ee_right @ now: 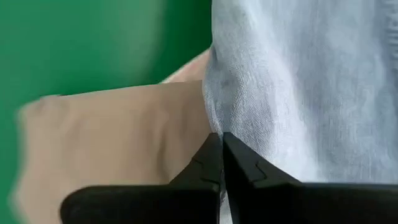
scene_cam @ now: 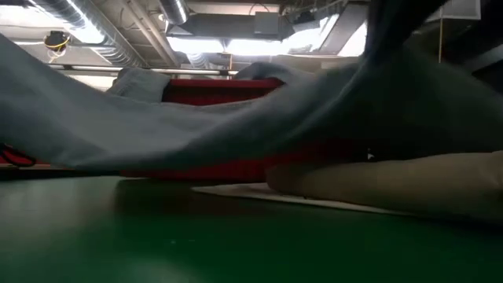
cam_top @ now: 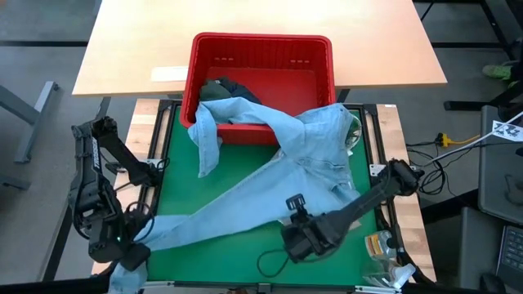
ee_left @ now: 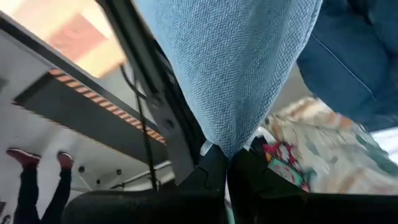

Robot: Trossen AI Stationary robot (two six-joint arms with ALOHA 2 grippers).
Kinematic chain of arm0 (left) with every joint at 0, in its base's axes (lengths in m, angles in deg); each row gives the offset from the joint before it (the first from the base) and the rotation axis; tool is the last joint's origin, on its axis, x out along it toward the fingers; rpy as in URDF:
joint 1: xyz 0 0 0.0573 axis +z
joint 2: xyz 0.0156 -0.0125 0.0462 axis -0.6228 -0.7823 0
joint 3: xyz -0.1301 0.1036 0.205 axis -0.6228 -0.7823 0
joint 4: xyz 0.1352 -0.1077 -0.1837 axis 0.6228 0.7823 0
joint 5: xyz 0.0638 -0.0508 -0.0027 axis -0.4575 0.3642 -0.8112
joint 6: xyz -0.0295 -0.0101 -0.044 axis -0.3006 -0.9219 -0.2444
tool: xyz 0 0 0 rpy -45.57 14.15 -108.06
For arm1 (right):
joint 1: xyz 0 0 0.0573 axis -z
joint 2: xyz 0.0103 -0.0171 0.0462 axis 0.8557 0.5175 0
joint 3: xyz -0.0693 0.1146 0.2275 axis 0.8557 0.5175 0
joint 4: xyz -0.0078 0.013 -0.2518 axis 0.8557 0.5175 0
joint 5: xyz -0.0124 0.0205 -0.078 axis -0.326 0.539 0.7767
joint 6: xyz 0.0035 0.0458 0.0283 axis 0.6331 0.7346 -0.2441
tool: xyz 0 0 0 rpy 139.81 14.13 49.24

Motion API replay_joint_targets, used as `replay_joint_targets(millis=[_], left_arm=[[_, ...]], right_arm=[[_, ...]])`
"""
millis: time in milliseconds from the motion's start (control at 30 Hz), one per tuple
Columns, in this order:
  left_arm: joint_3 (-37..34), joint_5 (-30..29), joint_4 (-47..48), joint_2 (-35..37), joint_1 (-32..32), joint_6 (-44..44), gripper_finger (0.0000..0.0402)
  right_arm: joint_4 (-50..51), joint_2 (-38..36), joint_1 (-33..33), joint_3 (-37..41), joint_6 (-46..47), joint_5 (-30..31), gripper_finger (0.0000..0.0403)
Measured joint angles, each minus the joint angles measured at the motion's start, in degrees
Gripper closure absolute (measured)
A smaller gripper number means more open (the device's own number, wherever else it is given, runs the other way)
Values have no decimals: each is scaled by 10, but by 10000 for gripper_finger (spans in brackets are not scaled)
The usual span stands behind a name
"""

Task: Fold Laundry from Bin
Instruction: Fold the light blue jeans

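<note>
The pair of jeans lies spread across the mat (cam_top: 245,245), one leg draped over the near rim of the bin (cam_top: 261,49), which stands behind the mat. Another garment (cam_top: 229,88) sits inside the bin. The opposite leg stretches to the mat's near-left corner.

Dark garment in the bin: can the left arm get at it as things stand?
Probably not. The left hand is shut on the blue jeans at the table's near corner, and those jeans drape over the red bin, partly covering the dark garment.

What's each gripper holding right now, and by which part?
Both pinch the light blue pair of jeans: left gripper its stretched-out leg end, right gripper its lower edge.
</note>
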Motion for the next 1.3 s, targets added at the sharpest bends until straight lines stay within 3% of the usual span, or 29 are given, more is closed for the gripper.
replay_joint_targets(millis=[133,333,467,700,933,1133,1300], left_arm=[[0,-16,-43,0,0,-8,401],[0,-108,-50,0,0,-6,401],[0,-162,-17,-2,0,-6,401],[0,-148,57,-6,0,35,386],[-3,-151,64,-7,10,39,332],[-15,-155,68,-8,10,39,316],[-34,-232,63,-8,10,39,319]], right_arm=[[78,0,-29,-59,31,0,399],[184,-2,-53,-100,122,-1,400],[186,-2,-50,-73,144,-20,401],[187,-2,-50,-20,144,-39,400],[187,-2,-50,6,144,-50,400],[185,-2,-50,11,144,-50,388],[185,-1,-50,11,144,-50,376]])
